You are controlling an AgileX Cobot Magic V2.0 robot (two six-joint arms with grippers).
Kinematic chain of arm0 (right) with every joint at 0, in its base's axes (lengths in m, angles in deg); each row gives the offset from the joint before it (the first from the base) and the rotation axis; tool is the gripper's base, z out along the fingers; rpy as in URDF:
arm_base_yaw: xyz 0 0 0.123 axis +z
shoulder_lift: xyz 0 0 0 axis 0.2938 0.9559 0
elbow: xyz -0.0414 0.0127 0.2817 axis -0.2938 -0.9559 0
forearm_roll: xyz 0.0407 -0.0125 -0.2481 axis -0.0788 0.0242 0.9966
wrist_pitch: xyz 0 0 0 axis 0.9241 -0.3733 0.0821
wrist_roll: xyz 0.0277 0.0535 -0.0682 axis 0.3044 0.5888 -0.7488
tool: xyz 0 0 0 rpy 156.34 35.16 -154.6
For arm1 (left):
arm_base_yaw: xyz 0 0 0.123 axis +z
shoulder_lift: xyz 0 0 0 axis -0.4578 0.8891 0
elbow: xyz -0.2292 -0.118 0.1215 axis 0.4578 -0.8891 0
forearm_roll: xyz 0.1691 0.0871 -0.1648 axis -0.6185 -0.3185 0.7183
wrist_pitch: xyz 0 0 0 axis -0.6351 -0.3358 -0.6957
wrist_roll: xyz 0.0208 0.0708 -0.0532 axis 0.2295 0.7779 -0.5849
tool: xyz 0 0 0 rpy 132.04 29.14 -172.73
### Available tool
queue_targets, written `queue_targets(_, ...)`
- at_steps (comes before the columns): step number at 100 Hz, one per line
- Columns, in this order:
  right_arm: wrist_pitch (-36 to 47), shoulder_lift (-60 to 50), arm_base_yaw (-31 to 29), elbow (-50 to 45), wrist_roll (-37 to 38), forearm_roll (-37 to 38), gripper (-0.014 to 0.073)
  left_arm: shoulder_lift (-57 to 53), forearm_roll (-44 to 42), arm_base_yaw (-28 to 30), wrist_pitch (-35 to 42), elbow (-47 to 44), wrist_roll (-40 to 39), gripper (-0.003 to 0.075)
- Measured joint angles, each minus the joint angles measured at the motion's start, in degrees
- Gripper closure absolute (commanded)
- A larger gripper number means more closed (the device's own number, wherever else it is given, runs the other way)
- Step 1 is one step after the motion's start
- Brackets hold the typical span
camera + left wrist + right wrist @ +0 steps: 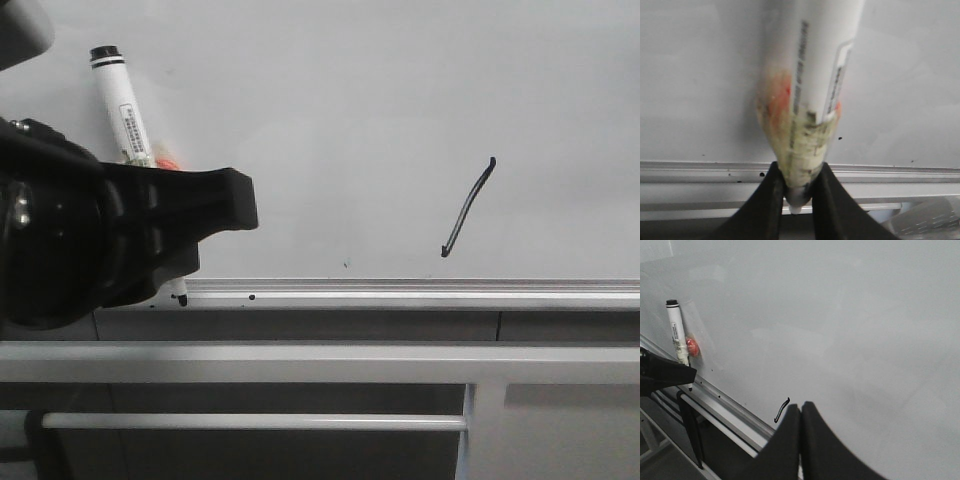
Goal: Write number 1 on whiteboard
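Note:
The whiteboard [350, 110] fills the front view. The number 1 [468, 208] is a thin slanted black stroke on its right part, above the ledge. My left gripper [215, 205] sits at the left, shut on a white marker [122, 105] that has a black end up and its dark tip [181, 298] down at the ledge. The left wrist view shows the marker [810, 75] pinched between the black fingers [772, 200]. My right gripper [801, 407] is shut with nothing in it, held back from the board, out of the front view.
A silver ledge [420, 292] runs along the board's lower edge. Grey horizontal rails [300, 362] and a thin white bar [250, 421] lie below it. An orange-red patch [692, 346] shows on the marker near the left fingers. Small dark specks [251, 296] dot the ledge.

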State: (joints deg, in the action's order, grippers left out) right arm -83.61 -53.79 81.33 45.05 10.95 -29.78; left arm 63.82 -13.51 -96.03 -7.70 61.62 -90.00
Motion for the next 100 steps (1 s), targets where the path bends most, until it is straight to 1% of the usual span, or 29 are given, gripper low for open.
queue_targets(5, 0.0, 0.0, 0.0, 0.0, 0.0, 0.0, 0.0657, 0.0, 0.0, 0.0, 0.0, 0.0, 0.1, 0.0728)
queue_targets(12, 0.0, 0.0, 0.0, 0.0, 0.0, 0.0, 0.0657, 0.0, 0.0, 0.0, 0.0, 0.0, 0.2, 0.0675)
queue_targets(16, 0.0, 0.0, 0.0, 0.0, 0.0, 0.0, 0.0657, 0.0, 0.0, 0.0, 0.0, 0.0, 0.3, 0.0616)
queue_targets(19, 0.0, 0.0, 0.0, 0.0, 0.0, 0.0, 0.0657, 0.0, 0.0, 0.0, -0.1, 0.0, 0.4, 0.0587)
queue_targets(21, 0.0, 0.0, 0.0, 0.0, 0.0, 0.0, 0.0657, 0.0, 0.0, 0.0, -0.1, -0.1, 0.4, 0.0535)
queue_targets(23, 0.0, 0.0, 0.0, 0.0, 0.0, 0.0, 0.0657, 0.0, 0.0, 0.0, -0.2, -0.2, 0.4, 0.0524)
queue_targets(33, 0.0, 0.0, 0.0, 0.0, 0.0, 0.0, 0.0657, 0.0, 0.0, 0.0, -1.3, -0.6, 0.5, 0.0376)
queue_targets(35, 0.0, 0.0, 0.0, 0.0, 0.0, 0.0, 0.0657, 0.0, 0.0, 0.0, -1.6, -0.7, 0.5, 0.0369)
queue_targets(37, 0.0, 0.0, 0.0, 0.0, 0.0, 0.0, 0.0657, 0.0, 0.0, 0.0, -1.7, -0.7, 0.5, 0.0339)
queue_targets(41, 0.0, 0.0, 0.0, 0.0, 0.0, 0.0, 0.0657, 0.0, 0.0, 0.0, -2.1, -0.7, 0.5, 0.032)
queue_targets(46, 0.0, 0.0, 0.0, 0.0, 0.0, 0.0, 0.0657, 0.0, 0.0, 0.0, -2.2, -0.9, 0.5, 0.0309)
queue_targets(69, 0.0, 0.0, 0.0, 0.0, 0.0, 0.0, 0.0657, -0.2, 0.0, -0.1, -2.2, -1.1, 0.5, 0.031)
queue_targets(100, 0.0, 0.0, 0.0, 0.0, 0.0, 0.0, 0.0657, -5.9, 0.0, -1.8, -2.8, -2.9, 3.4, 0.031)
